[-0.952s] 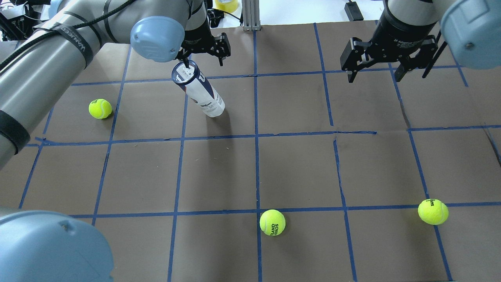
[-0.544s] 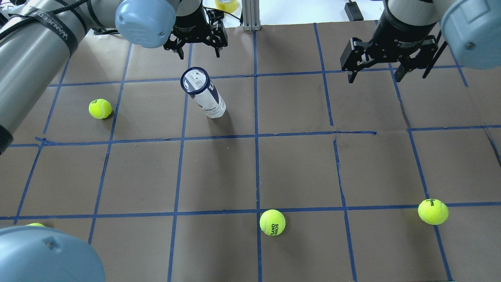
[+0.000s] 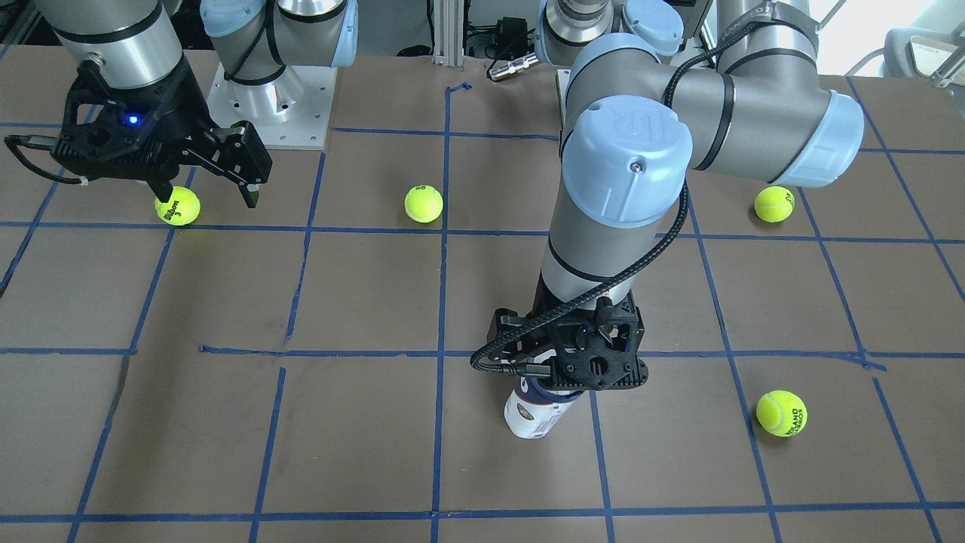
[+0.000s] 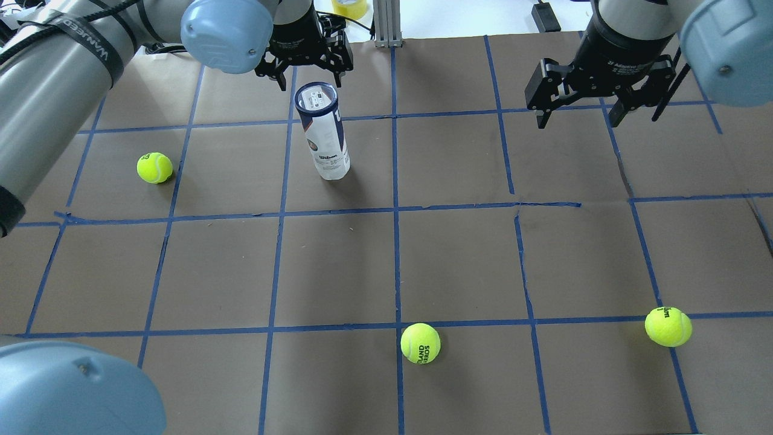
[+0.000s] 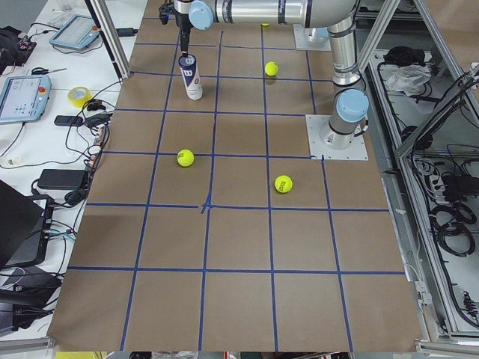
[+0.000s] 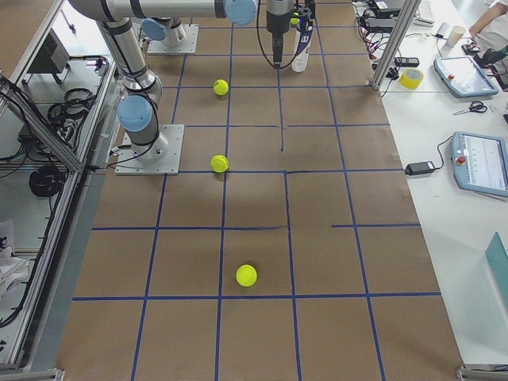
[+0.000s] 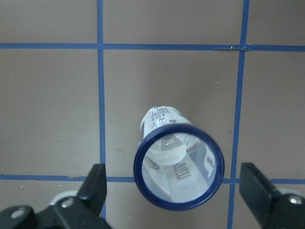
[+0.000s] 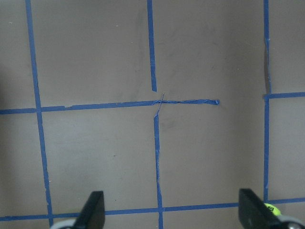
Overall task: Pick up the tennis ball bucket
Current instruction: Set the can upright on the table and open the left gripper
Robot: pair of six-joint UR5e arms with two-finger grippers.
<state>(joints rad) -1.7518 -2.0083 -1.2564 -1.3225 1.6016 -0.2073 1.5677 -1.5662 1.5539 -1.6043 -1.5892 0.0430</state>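
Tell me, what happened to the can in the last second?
The bucket swung from leaning over to standing upright. The left gripper, which had a finger at its rim, pulled back and now hangs open over it, not touching it. The right gripper stayed open in its place, and the balls did not roll.

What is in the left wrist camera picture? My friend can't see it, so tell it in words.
Seen from above: a tall clear plastic tennis ball can with a dark blue rim, mouth open, standing on brown paper crossed by blue tape lines. The left gripper's black fingers sit wide apart, one each side, not touching it.
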